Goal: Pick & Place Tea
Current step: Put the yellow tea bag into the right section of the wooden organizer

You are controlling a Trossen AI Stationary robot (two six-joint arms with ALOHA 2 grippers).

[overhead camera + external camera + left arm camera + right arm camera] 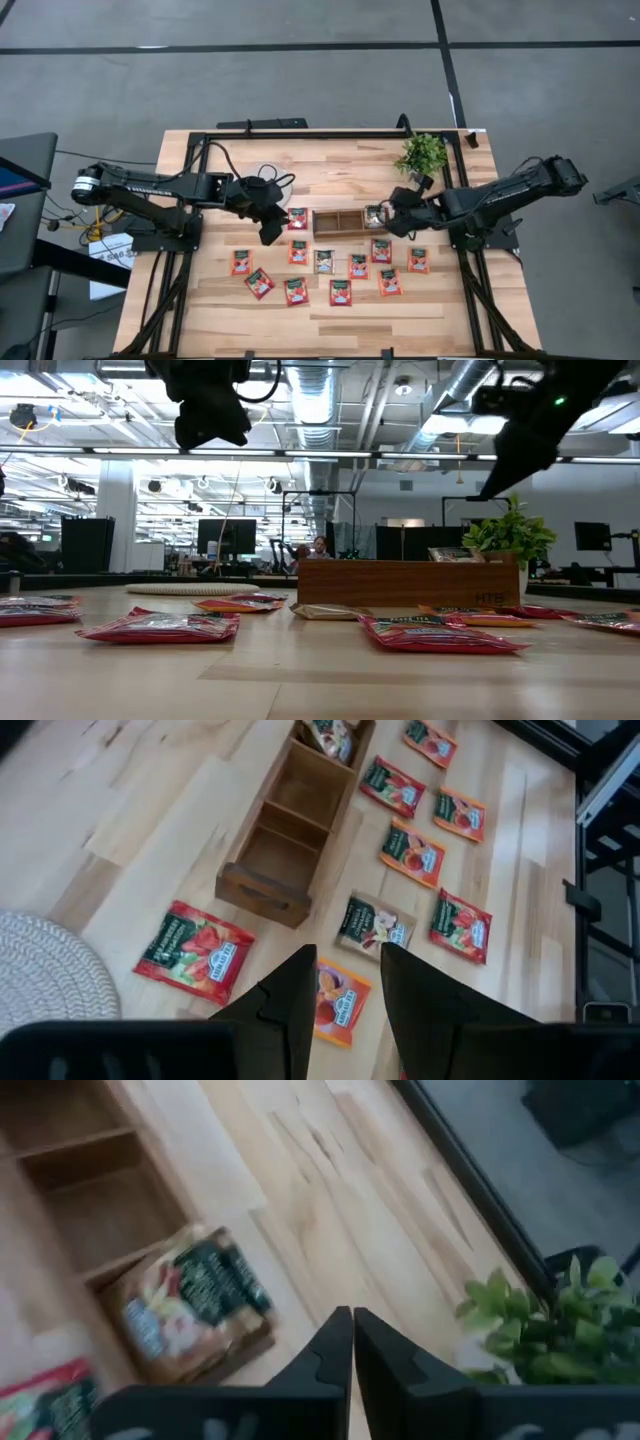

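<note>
Several small red tea sachets (340, 293) lie flat on the wooden table, near side of the brown three-compartment tray (338, 221). One pale sachet (190, 1305) lies in the tray's right end compartment. My left gripper (348, 982) is open and hovers left of the tray, above a red-orange sachet (338, 1004), touching nothing. My right gripper (352, 1320) is shut and empty, raised beside the tray's right end. In the low view both grippers, left (210, 410) and right (525, 435), hang well above the table top.
A potted green plant (422, 155) stands at the far right of the table, close behind my right gripper. A round white woven disc (40, 975) lies left of the tray near my left arm. A black frame (300, 133) borders the table.
</note>
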